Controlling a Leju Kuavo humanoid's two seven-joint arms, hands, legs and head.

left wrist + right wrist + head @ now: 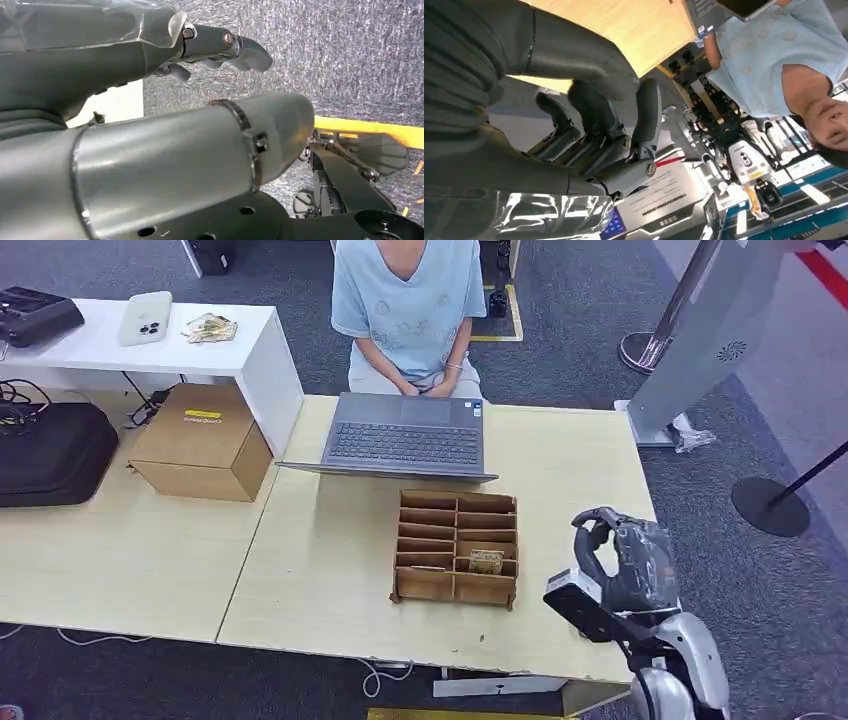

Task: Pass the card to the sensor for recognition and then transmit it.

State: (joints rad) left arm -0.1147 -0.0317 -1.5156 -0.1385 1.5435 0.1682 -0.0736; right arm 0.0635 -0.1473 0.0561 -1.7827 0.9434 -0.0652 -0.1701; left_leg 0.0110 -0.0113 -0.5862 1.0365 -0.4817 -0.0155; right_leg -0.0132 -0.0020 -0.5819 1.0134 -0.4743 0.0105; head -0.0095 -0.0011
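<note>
**Now: right robot hand raised, card in the organiser**

Your right robot hand (622, 558) hovers at the bench (330, 570) edge, fingers curled, holding nothing. Your left robot hand (220, 47) hangs over carpet, fingers extended and empty. The card (487, 562) sits in the wooden organiser (456, 546), near the laptop (405, 439).

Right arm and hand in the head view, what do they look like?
The right hand is dark grey, with a shiny, clear plastic cover and thick rounded fingers. A black boxy block sits at the wrist, and behind it the right arm has smooth, glossy silver shells.
</note>
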